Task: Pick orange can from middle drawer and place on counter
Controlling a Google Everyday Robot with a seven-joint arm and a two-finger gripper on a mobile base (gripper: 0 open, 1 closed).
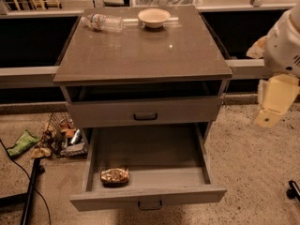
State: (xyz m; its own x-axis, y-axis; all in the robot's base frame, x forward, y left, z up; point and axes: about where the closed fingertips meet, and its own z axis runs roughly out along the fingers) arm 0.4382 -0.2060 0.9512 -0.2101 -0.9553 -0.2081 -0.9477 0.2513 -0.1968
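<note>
The orange can (115,175) lies on its side in the front left corner of the open middle drawer (150,197), which is pulled far out of the grey cabinet. The drawer above it (145,111) is shut. The counter (140,50) is the cabinet's grey-brown top slab. My gripper (272,102) hangs at the right edge of the view, beside the cabinet at the height of the upper drawer, well away from the can and holding nothing that I can see.
A clear plastic water bottle (102,22) lies at the counter's back left. A small cream bowl (153,17) stands at its back middle. A wire basket of clutter (63,137) and a green wrapper (22,142) are on the floor at left, near a black cable.
</note>
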